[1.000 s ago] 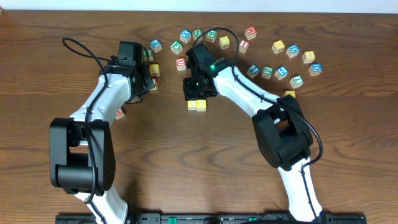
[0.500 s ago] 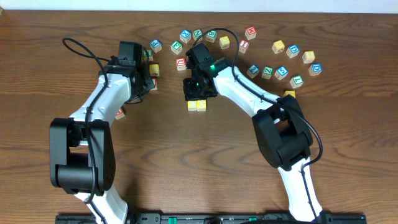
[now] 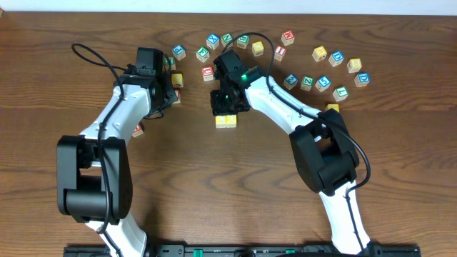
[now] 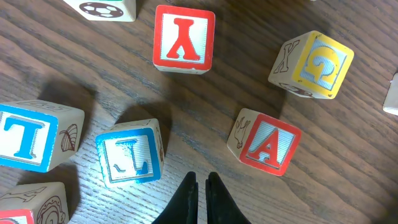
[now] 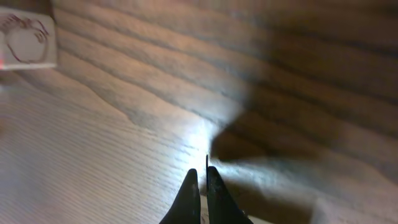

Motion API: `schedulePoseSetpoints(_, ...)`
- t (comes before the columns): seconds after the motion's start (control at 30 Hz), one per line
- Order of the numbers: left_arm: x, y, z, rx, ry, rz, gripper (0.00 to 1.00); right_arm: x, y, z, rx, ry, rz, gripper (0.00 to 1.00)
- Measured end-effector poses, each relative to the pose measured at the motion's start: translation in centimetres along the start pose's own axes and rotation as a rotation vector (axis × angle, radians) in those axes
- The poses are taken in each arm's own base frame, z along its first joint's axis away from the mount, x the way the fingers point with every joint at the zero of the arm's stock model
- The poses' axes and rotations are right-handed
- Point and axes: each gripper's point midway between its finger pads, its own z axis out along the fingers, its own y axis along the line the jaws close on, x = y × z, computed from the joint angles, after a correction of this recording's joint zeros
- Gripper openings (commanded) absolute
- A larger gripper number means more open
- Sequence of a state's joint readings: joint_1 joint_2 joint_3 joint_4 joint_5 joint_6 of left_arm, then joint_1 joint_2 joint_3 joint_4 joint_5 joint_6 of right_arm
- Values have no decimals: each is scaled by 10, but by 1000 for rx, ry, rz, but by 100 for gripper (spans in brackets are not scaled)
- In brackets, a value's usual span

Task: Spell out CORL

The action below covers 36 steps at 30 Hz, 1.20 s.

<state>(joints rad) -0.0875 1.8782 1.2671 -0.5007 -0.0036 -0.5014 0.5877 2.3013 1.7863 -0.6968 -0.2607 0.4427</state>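
Both pressed together, empty | left fingers [image 4: 186, 200] near L block [image 4: 129, 153] | right fingers [image 5: 188, 198] over table [image 5: 112, 149]

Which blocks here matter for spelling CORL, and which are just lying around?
For the job: L block; yellow pair set side by side, probably already placed, letters unreadable.
Lying about: A block; T block; football block.

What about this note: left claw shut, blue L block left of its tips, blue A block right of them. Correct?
The A block is red, not blue; the left wrist view shows it. The rest holds: left claw shut, blue L block left of its tips.
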Motion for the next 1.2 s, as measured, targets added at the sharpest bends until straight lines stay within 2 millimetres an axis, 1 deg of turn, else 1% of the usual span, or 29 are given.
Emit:
schedulePoseSetpoints(0.13,0,0,0,-1,1,0,7,-6,-1,-1,-7,-19,4,1)
schedulePoseSetpoints(0.23,2,1,0,-3,8,1,7,-12,-13,-5,-1,-26,27,1)
schedulePoseSetpoints(0.3,4,1,0,-1,18,1,7,-18,-24,-14,5,-37,51,1)
schedulePoseSetpoints(0.33,5,0,0,3,24,1,7,-21,-27,-19,7,-43,61,1)
schedulePoseSetpoints(0.43,9,-1,0,9,40,4,7,-30,-40,-49,17,-70,97,1)
schedulePoseSetpoints(0.57,13,-4,0,12,48,16,7,-27,-55,-87,63,-69,150,1)
schedulePoseSetpoints(0.63,14,-6,-1,16,51,21,7,-22,-61,-94,79,-51,178,1)
schedulePoseSetpoints(0.7,16,-9,-1,19,52,29,7,-17,-65,-92,88,-35,193,1)
schedulePoseSetpoints(0.77,18,-13,-1,23,53,37,7,-7,-69,-83,98,-10,209,1)
schedulePoseSetpoints(0.87,20,-17,-1,30,53,48,7,12,-70,-62,107,29,227,1)
schedulePoseSetpoints(1.0,21,-19,-2,36,56,50,7,35,-64,-40,109,76,228,1)
schedulePoseSetpoints(1.1,20,-20,-2,41,49,50,7,43,-58,-32,104,85,220,1)
schedulePoseSetpoints(1.2,19,-21,-2,45,48,49,7,46,-55,-30,100,88,227,1)
